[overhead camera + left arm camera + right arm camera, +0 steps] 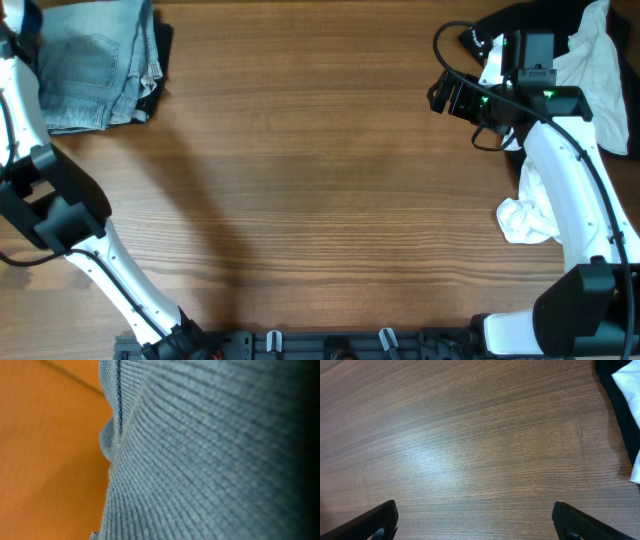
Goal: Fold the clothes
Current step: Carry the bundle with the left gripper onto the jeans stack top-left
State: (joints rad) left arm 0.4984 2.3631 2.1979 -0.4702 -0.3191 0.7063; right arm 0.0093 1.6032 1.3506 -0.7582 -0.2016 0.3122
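Top-left corner, and the jeans (95, 65) lay folded there on a dark garment (160, 60), a neat stack hard against the table (320, 200) edge. The left arm (20, 100) reached up into that same corner. Its wrist camera was smothered by blue ribbed fabric (210, 450) pressed right against the lens. No fingers showed there, so whether the left gripper had cloth pinched or had let go, I could not tell.

Over on the right, the right gripper (474, 510) hung above bare wood with its fingers (375, 520) spread as wide as they go, holding nothing at all. Just beside it sat the unfolded heap: a black garment (490, 30), a white garment (590, 60) on top of it, and a crumpled white bundle (525, 220) nearer the arm's base.

By my read, the next garment was due. To do it well, take the white one by an edge or corner, never the bunched middle. Draw it onto the open centre and spread it flat before any fold, with the left side, if it had cloth pinched, letting go only once that cloth sat square on the stack
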